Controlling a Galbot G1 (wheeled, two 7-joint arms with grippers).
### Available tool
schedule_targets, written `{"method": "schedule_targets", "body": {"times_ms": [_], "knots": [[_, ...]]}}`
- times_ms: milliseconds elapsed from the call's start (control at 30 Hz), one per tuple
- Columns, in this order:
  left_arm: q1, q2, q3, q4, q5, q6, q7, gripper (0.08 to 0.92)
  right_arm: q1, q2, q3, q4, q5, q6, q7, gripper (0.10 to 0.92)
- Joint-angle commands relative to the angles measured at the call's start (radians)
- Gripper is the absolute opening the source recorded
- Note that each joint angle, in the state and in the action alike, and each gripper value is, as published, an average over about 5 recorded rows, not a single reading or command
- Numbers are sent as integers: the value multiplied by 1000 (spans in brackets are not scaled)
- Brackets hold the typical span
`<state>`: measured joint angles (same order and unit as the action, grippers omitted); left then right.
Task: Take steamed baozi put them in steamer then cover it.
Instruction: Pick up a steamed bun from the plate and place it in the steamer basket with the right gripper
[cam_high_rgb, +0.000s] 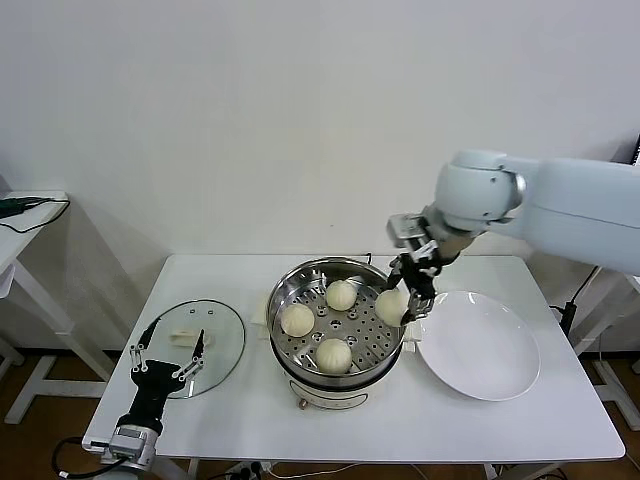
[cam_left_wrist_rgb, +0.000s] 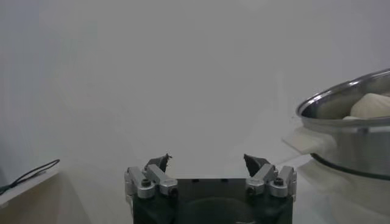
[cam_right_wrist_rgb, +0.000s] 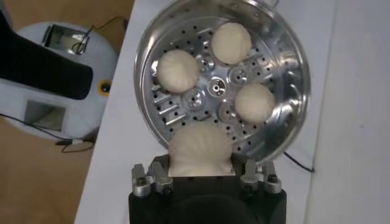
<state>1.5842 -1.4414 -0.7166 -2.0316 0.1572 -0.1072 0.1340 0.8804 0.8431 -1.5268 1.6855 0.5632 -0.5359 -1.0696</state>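
- Head view: the right gripper (cam_high_rgb: 408, 292) hangs over the right rim of the steamer (cam_high_rgb: 300, 285), its jaws clamped on the fourth baozi (cam_high_rgb: 391, 305). Three baozi (cam_high_rgb: 341, 294) already sit on the perforated tray. The held bun is low and close to the steel wall, so a careless drop could leave it riding on the rim or rolling out towards the white plate (cam_high_rgb: 478, 345).
- Head view, left side: the left gripper (cam_high_rgb: 170, 357) waits at the near edge of the bench (cam_high_rgb: 520, 430), jaws spread apart, just beside the glass cover (cam_high_rgb: 190, 345) lying flat. A slanted grip on its flat white handle could let the lid slip or knock against the steamer.
- Left wrist view: the left gripper (cam_left_wrist_rgb: 209, 165) shows its two fingertips well apart with nothing between them. The steamer (cam_left_wrist_rgb: 347, 131) stands off to one side, a bun showing above the rim.
- Right wrist view: the right gripper (cam_right_wrist_rgb: 201, 175) squeezes the soft baozi (cam_right_wrist_rgb: 200, 149) at the tray's edge. Sticky dough may cling to a finger on release and drag the bun onto its neighbours.
- Surface and room: a white bench against a plain white wall, a second table with cables at far left, brown floor below.
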Motion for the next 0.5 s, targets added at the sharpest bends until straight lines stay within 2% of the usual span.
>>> {"method": "schedule_targets", "body": {"times_ms": [33,500], "knots": [[-1,2,-5,12,-1,0,1,823,-169,141,54,-154,-69,-20,8,695],[-15,8,-11,30,-11,1,6,823,-216,221,58,-229,-89,-16,6,702]]}}
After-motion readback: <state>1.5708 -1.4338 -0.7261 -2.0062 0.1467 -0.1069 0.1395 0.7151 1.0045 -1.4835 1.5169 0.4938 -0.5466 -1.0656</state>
